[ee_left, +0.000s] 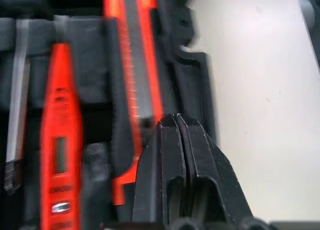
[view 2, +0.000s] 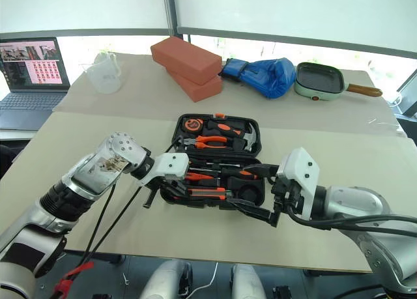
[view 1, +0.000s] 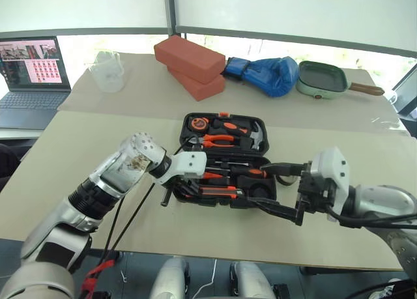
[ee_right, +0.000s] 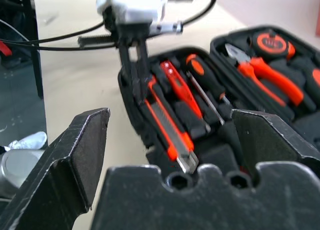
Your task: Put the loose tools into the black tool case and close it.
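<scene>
Black moulded tool case (view 1: pixel 225 159) lies open at table centre, lid toward twelve o'clock. Its near tray holds my utility knife (ee_right: pixel 170 132), tester pen (ee_right: pixel 175 82) and a screwdriver (ee_right: pixel 205 82). My left gripper (ee_right: pixel 134 69) reaches in from nine o'clock, angled down, fingers pressed together at the knife's end, pinching nothing. My right gripper (view 1: pixel 280 188) waits at four o'clock, spread wide. Left fingertips are hidden behind the wrist in my head views.
</scene>
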Controlling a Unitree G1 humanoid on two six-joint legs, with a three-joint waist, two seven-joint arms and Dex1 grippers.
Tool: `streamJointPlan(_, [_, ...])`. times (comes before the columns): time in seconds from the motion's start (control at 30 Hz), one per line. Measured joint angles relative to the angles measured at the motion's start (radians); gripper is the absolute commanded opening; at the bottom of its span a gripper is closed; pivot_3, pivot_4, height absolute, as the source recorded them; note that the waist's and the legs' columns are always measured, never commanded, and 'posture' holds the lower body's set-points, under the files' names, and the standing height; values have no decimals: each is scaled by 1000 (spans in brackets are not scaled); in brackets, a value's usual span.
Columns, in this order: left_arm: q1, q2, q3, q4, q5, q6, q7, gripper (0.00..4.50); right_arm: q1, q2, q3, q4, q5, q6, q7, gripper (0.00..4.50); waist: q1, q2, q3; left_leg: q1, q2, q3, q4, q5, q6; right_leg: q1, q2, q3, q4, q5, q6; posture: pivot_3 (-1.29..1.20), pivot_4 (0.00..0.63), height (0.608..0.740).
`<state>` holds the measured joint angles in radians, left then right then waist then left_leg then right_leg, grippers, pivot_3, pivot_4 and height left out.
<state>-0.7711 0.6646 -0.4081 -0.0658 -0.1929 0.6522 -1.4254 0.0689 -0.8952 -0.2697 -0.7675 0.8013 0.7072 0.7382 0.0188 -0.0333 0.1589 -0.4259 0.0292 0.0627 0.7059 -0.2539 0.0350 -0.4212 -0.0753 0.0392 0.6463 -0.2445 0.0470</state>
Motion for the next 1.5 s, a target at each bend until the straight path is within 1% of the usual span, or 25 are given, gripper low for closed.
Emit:
streamJointPlan(0.07, [-2,1,110,0,-85,28,2,1380,99,2,-84,-5,-3,2,5,4500,-4,0,0,0,0,0,0,0,0,0,0,0,0,0,0,0,150,738])
streamJointPlan(0.1, [-3,7,166,0,-120,44,4,1656,148,5,-133,-3,-3,6,7,4500,-5,0,0,1,0,0,0,0,0,0,0,0,0,0,0,0,150,738])
streamJointPlan(0.13, [-6,10,210,1,-149,59,13,2101,198,12,-188,-4,-1,10,13,4500,-6,0,0,1,0,0,0,0,0,1,0,0,0,0,0,0,150,738])
streamJointPlan(0.17, [-9,3,260,1,-188,88,32,2417,276,31,-265,-5,-2,12,28,4500,-6,0,0,1,0,0,0,0,0,1,0,0,0,0,0,0,150,738])
streamJointPlan(0.23, [-7,0,356,-5,-285,168,60,3047,460,75,-424,8,-17,13,88,4500,-1,0,0,1,0,-1,0,0,0,2,0,0,0,-1,1,0,150,738])
streamJointPlan(0.27, [-5,2,398,-10,-325,203,74,3445,526,90,-486,22,-27,13,117,4500,-4,0,0,2,1,-1,0,0,0,2,0,0,-1,0,1,0,150,738])
streamJointPlan(0.33, [7,6,441,-53,-383,245,89,4145,591,96,-581,51,-36,9,173,4500,-9,1,0,3,0,0,0,0,1,4,-1,2,0,0,1,0,150,738])
streamJointPlan(0.37, [14,7,451,-83,-411,261,98,4380,614,95,-622,68,-39,2,200,4500,-12,1,0,4,0,0,0,0,1,5,0,2,-1,0,1,0,150,738])
streamJointPlan(0.4, [34,15,461,-124,-442,275,107,4477,628,85,-663,93,-42,-1,233,4500,-18,1,0,7,1,1,-1,-1,1,7,0,3,-1,0,1,0,150,738])
streamJointPlan(0.47, [67,33,466,-166,-467,284,116,4477,628,57,-698,130,-43,-3,270,4500,-25,1,0,13,1,1,-3,-1,0,13,1,3,-2,-1,0,0,150,738])
streamJointPlan(0.53, [103,53,468,-216,-481,282,127,4477,615,6,-700,165,-53,-11,316,4500,-31,1,0,20,1,1,-7,-1,0,18,0,3,-4,-1,-1,0,150,738])
streamJointPlan(0.57, [118,60,470,-241,-485,280,139,4477,597,-28,-690,184,-66,-23,341,4500,-31,1,0,20,1,1,-8,-1,0,18,0,3,-5,-2,-1,0,150,738])
streamJointPlan(0.63, [139,68,471,-280,-490,260,168,4477,486,-117,-583,246,-122,-71,363,4500,-36,0,0,21,1,2,-8,0,0,18,1,4,-6,-2,-1,0,150,738])
streamJointPlan(0.67, [145,68,466,-289,-487,245,174,4477,444,-142,-540,264,-141,-90,364,4500,-37,0,0,21,1,2,-8,0,0,18,1,4,-6,-2,-1,0,150,738])
streamJointPlan(0.7, [153,71,460,-300,-476,220,181,4477,385,-168,-476,291,-169,-117,363,4500,-36,0,0,21,1,2,-9,0,0,18,1,4,-6,-2,-1,0,150,738])
streamJointPlan(0.77, [174,86,439,-315,-442,160,196,4477,220,-199,-290,373,-235,-170,359,4500,-32,0,0,20,0,2,-10,0,0,17,1,4,-6,-2,-1,0,150,738])
streamJointPlan(0.8, [176,88,432,-312,-436,154,200,4477,169,-199,-233,396,-252,-180,355,4500,-29,0,0,20,-1,2,-10,0,0,17,1,4,-6,-2,-2,0,150,738])
streamJointPlan(0.83, [183,92,428,-313,-434,149,206,4477,80,-197,-140,437,-284,-192,348,4500,-27,0,1,19,-1,2,-10,0,0,16,1,3,-6,-2,-2,0,150,738])
streamJointPlan(0.9, [185,93,425,-314,-437,144,218,4477,-57,-180,-5,497,-338,-219,344,4500,-26,0,1,18,-1,2,-10,0,0,15,0,3,-6,-2,-1,0,150,738])
streamJointPlan(0.97, [188,96,426,-318,-439,139,230,4477,-196,-136,120,571,-399,-249,345,4500,-29,0,1,18,-1,2,-10,0,0,16,0,3,-6,-2,-1,0,150,738])
streamJointPlan(1.07, [194,102,421,-323,-438,130,244,4477,-299,-89,260,672,-483,-309,365,4500,-23,0,1,17,-1,2,-10,0,0,15,0,2,-6,-3,0,0,150,738])
streamJointPlan(1.23, [196,105,420,-320,-437,126,280,4500,-383,-34,369,800,-571,-374,389,3146,-21,0,1,17,-1,2,-10,0,0,15,-1,3,-6,-3,0,0,150,738])
streamJointPlan(1.37, [194,105,419,-315,-437,121,299,4500,-431,14,418,886,-634,-411,377,1695,-23,0,1,18,-1,3,-10,0,0,15,-1,3,-6,-3,0,0,150,738])
streamJointPlan(1.4, [194,105,419,-315,-437,119,300,4500,-434,20,418,896,-638,-417,377,1425,-23,0,1,18,-1,3,-10,0,0,15,-1,3,-5,-3,0,0,150,738])
streamJointPlan(1.5, [194,105,414,-315,-437,114,301,4500,-437,26,417,898,-641,-425,377,311,-24,0,1,18,-1,3,-10,0,0,15,-1,3,-5,-3,0,0,150,738])
